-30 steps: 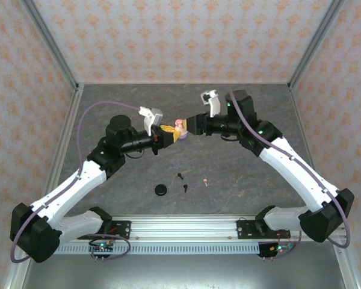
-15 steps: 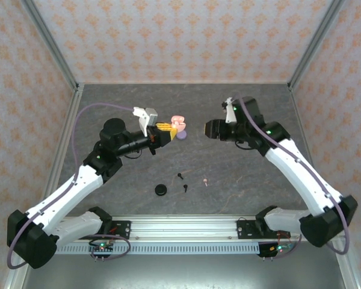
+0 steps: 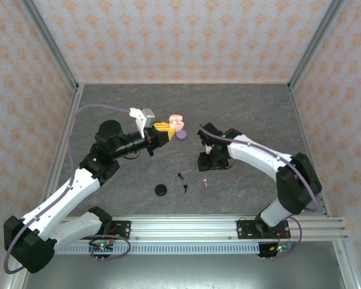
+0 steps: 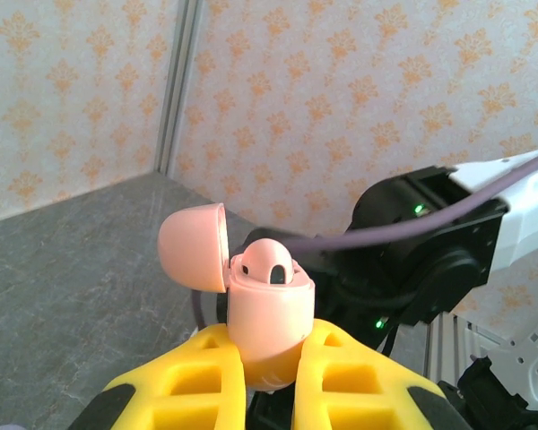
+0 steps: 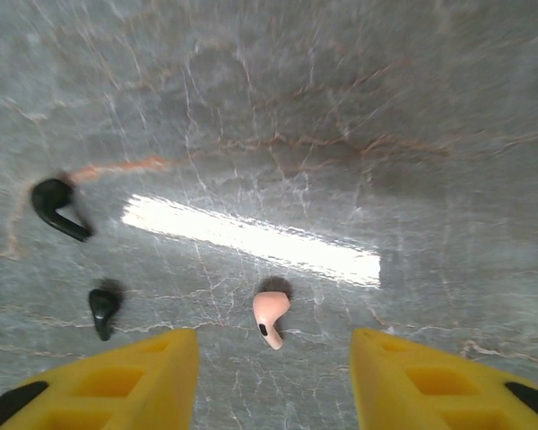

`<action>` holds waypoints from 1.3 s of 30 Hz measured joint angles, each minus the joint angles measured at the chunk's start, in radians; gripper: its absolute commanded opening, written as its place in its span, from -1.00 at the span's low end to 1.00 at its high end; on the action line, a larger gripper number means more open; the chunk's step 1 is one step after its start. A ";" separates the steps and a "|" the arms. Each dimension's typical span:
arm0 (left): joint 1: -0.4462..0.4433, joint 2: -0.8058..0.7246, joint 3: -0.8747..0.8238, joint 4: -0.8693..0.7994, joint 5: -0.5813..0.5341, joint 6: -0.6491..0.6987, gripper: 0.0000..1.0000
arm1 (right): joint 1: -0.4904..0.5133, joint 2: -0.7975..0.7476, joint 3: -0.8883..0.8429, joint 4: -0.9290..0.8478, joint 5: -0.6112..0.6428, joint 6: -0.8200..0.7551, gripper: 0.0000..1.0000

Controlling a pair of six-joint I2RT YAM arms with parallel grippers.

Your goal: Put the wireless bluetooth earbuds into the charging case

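Three loose earbuds lie on the table (image 3: pixel 259 108): one pink earbud (image 5: pixel 270 318) and two black earbuds (image 5: pixel 58 208) (image 5: pixel 103 307). Both black ones sit near the pink earbud, on its left in the top view. One black round case (image 3: pixel 161 189) rests farther to the left of it.

The right gripper (image 3: pixel 204 164) hangs just beyond the pink earbud. Its yellow fingers (image 5: pixel 125 381) are spread wide, empty, with the earbud on the table below them.

Well beyond the pink earbud and to its left, the left gripper (image 3: pixel 167 127) is clamped on one pink charging case (image 4: pixel 269 313). The case's lid (image 4: pixel 193 246) is tipped open. A rounded pink head with a dark spot sits in the case's well; it looks like a second pink earbud. One lilac round piece (image 3: pixel 180 135) lies just beside that gripper. Any marking on the cases is too small to read.
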 measured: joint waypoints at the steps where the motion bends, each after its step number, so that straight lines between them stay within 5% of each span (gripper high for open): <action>1: 0.000 0.000 0.000 -0.001 0.000 0.001 -0.92 | 0.010 0.018 -0.003 0.003 0.000 0.000 -0.13; 19: 0.000 0.000 0.000 -0.015 -0.004 0.008 -0.92 | 0.066 0.173 -0.008 0.015 0.000 -0.031 -0.41; 39: 0.000 0.000 0.000 -0.027 -0.008 0.011 -0.92 | 0.081 0.157 -0.009 0.033 0.008 -0.022 -0.60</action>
